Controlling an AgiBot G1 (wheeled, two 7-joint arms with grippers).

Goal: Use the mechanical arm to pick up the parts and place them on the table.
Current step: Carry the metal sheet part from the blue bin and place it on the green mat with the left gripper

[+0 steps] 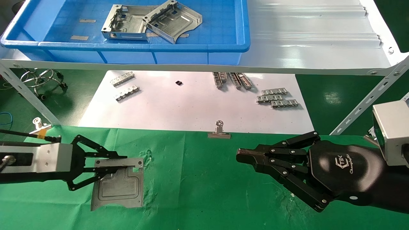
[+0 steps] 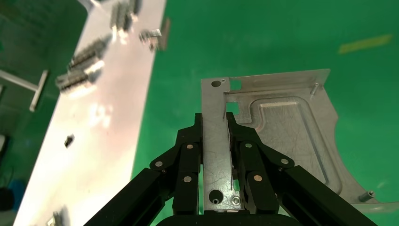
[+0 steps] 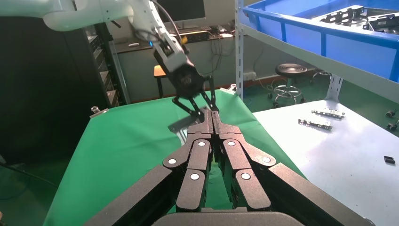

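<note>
over the green surface (image 1: 204,191) your left gripper (image 1: 105,164) pinches a part (image 1: 118,188); lower, release. right gripper (image 1: 244,156) idles, jaws pressed together.

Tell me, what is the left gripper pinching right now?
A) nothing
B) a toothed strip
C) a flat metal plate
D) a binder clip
C: the left gripper has its fingers closed on the raised rim of a flat metal plate over the green cloth.

- Stamped metal plate (image 1: 118,187) hangs above the green cloth table (image 1: 198,191), its raised rim clamped by the left gripper (image 1: 107,164).
- Two more plates (image 1: 150,20) overlap in the blue bin (image 1: 223,48).
</note>
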